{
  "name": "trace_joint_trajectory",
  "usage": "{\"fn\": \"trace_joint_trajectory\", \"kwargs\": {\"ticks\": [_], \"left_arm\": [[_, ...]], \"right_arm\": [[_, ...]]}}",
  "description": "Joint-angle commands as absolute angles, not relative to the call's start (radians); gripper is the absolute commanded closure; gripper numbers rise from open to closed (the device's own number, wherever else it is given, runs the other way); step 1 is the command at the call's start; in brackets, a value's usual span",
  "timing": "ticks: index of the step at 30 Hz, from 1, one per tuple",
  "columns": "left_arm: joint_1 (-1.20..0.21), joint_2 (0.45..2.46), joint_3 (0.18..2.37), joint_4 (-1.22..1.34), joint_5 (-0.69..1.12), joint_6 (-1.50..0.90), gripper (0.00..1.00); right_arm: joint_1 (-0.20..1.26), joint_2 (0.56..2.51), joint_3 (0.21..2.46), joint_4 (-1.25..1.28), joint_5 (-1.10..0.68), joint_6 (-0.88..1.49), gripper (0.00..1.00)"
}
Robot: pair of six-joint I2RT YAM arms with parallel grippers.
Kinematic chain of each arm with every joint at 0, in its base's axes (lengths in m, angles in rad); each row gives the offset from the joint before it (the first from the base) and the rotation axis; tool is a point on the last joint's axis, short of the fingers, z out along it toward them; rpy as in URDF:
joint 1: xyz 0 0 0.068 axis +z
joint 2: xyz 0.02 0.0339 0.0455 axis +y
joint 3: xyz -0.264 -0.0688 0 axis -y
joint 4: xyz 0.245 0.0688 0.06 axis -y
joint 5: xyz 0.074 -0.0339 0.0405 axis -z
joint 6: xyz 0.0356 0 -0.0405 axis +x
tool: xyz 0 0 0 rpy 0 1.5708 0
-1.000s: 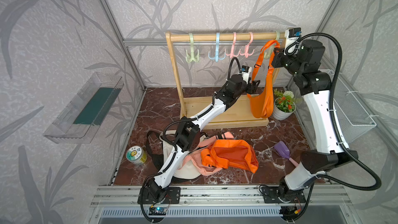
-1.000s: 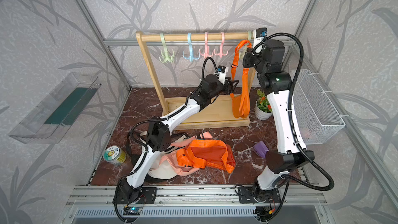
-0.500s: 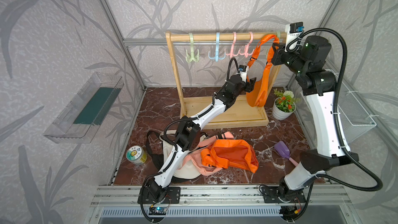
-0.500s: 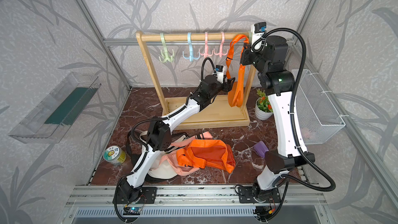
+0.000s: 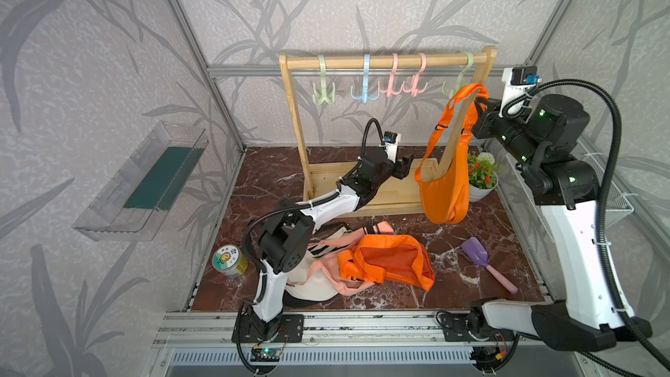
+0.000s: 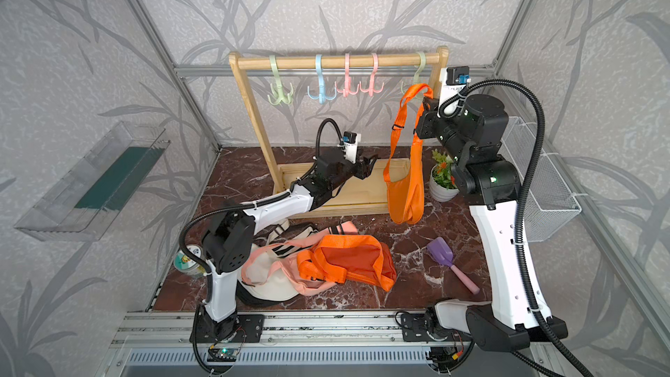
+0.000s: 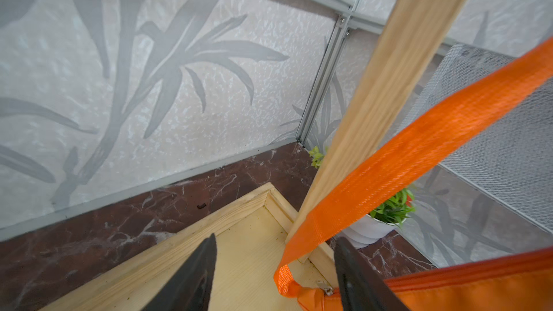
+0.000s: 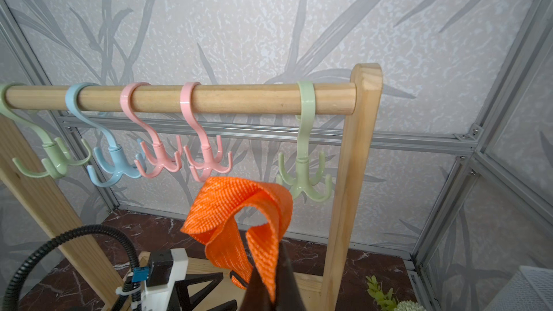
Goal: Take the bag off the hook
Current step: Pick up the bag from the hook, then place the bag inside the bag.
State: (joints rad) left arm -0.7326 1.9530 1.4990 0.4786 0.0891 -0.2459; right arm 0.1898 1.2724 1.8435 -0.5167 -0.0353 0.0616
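Right wrist shows five hooks (image 8: 303, 175), one bag strap (image 8: 239, 204) in right claw (image 8: 270, 267).

Both arms are the same build tbh. Left arm (image 5: 326, 208) & right arm (image 5: 580, 248): white shells on the long links, chunky black round joint housings (image 5: 290, 248), tiny green LEDs (image 5: 541, 113) on the right one. Ribbed black cable hose (image 5: 612, 161) on each, w/ white zip ties. White cam bracket (image 5: 511, 88) w/ blue plug per wrist. Left gripper (image 7: 275, 237) has dark tapered fingers (image 7: 194, 273). Bases on black bolted plates (image 5: 290, 328).
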Motion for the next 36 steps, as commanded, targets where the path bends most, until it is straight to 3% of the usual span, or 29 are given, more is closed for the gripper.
{"fn": "trace_joint_trajectory", "kwargs": {"ticks": [1, 7, 15, 22, 24, 28, 36], "left_arm": [[-0.742, 1.839, 1.438, 0.568, 0.168, -0.199, 0.32], [-0.749, 1.727, 1.397, 0.511, 0.318, -0.157, 0.26], [-0.802, 1.613, 1.424, 0.381, 0.383, -0.088, 0.20], [-0.878, 1.572, 1.478, 0.231, 0.306, 0.078, 0.19], [-0.890, 1.555, 1.461, 0.247, 0.273, 0.095, 0.22], [-0.897, 1.494, 1.384, 0.343, 0.253, 0.095, 0.37], [-0.899, 1.443, 1.368, 0.413, 0.273, 0.074, 0.39]], "right_arm": [[0.196, 1.195, 1.802, -0.485, -0.070, 0.101, 0.98], [0.196, 1.108, 1.768, -0.492, -0.186, 0.165, 0.96], [0.196, 1.062, 1.777, -0.512, -0.350, 0.246, 0.96], [0.196, 1.049, 1.796, -0.498, -0.464, 0.305, 0.96], [0.196, 1.038, 1.788, -0.493, -0.487, 0.318, 0.95], [0.196, 1.015, 1.774, -0.514, -0.513, 0.317, 0.95], [0.197, 1.004, 1.760, -0.516, -0.582, 0.334, 0.95]]}}
